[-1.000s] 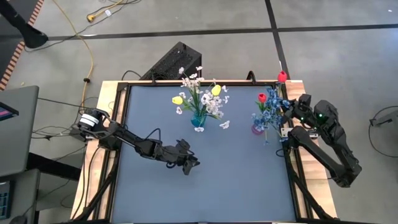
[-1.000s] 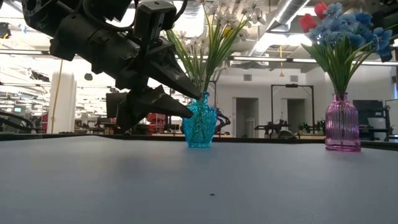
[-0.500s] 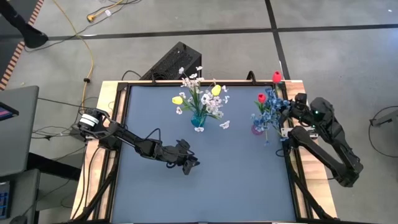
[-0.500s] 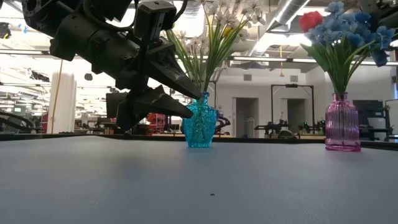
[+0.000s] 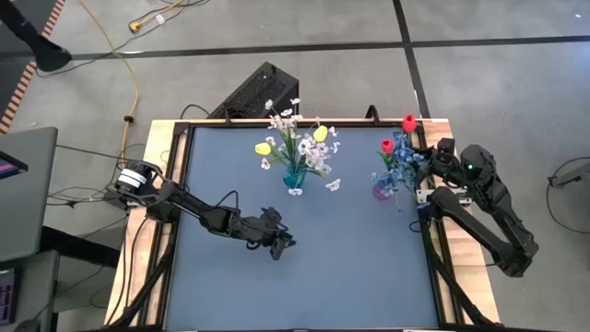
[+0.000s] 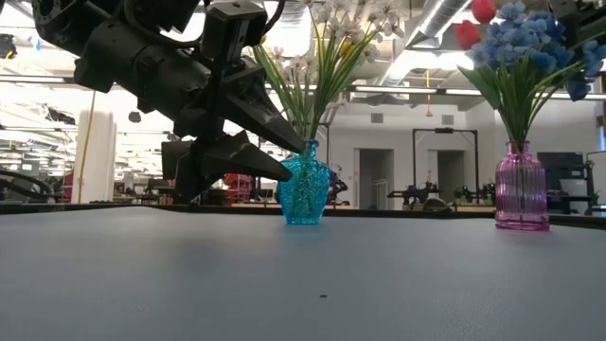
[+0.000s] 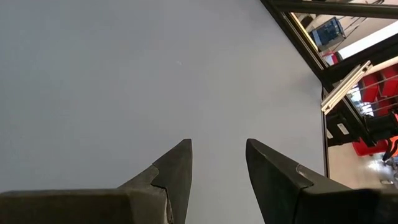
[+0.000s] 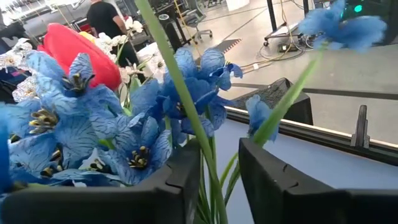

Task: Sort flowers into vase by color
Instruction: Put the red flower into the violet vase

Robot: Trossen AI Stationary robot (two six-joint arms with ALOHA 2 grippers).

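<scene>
Overhead, right gripper [image 5: 426, 162] beside the pink vase [image 5: 381, 191] — wrist view alone: fingers spread around a green stem [image 8: 180, 93].

L arm reaches in low from the table's left edge toward mid-table, elbow bent. Left gripper [image 5: 281, 243] hangs just above the surface w/ fingers [image 7: 176, 171] parted, nothing between them. R arm folds up along the table's right edge, wrist raised and turned inward. Right gripper [image 5: 422, 159] sits high at the far right side, fingers [image 8: 186, 168] apart w/ a green stem [image 8: 180, 93] running between them.
</scene>
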